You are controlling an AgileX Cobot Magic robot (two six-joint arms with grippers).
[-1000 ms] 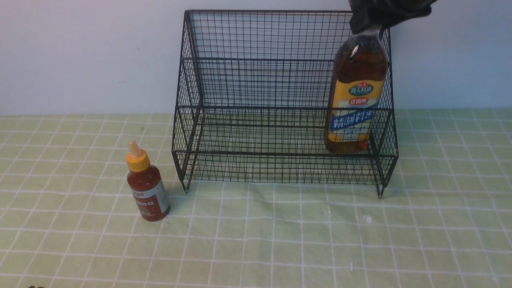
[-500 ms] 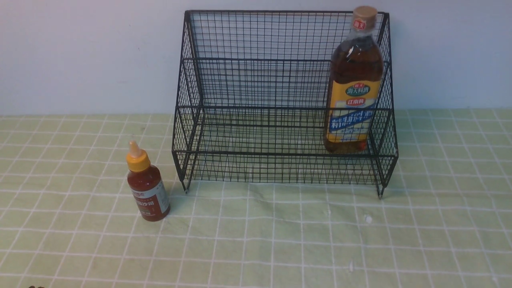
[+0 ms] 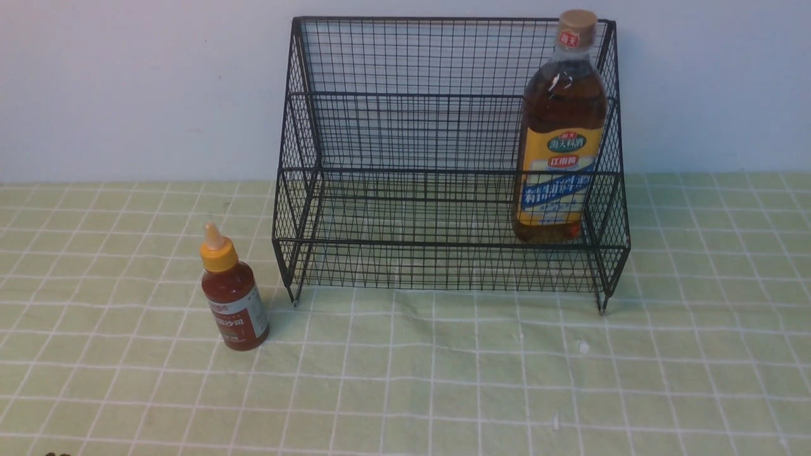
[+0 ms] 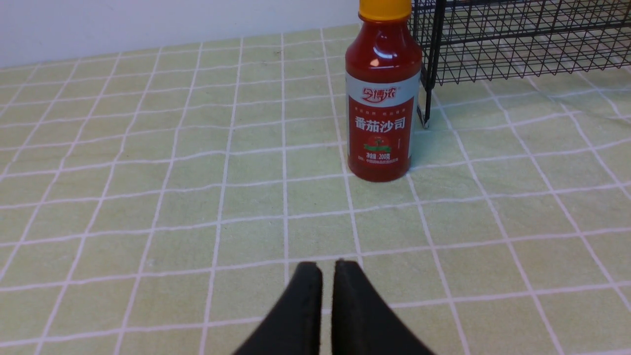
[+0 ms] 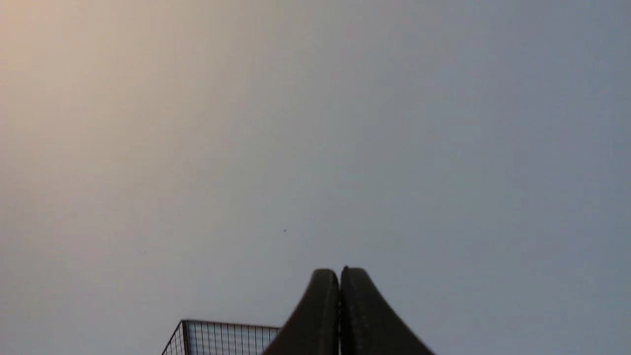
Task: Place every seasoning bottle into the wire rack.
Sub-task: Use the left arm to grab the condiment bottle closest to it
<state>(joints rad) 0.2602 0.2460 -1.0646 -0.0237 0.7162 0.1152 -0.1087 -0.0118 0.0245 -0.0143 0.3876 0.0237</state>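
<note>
Tall amber bottle (image 3: 561, 145), tan cap, yellow-blue label: upright inside black wire rack (image 3: 405, 126), right end. Small red-sauce bottle (image 3: 233, 307), yellow nozzle cap: upright outside, just beside rack's front leg on my left.

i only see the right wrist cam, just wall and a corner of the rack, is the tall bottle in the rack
observer: yes, the tall amber bottle stands upright inside the wire rack, at its right end, with nothing gripping it.
operator: and the red one
observer: not yet, the red sauce bottle stands on the tablecloth outside the rack, near its front left leg.
operator: left gripper got anything
observer: no, the left gripper is shut and empty, and the red sauce bottle is ahead of it and clear of its fingertips.
</note>
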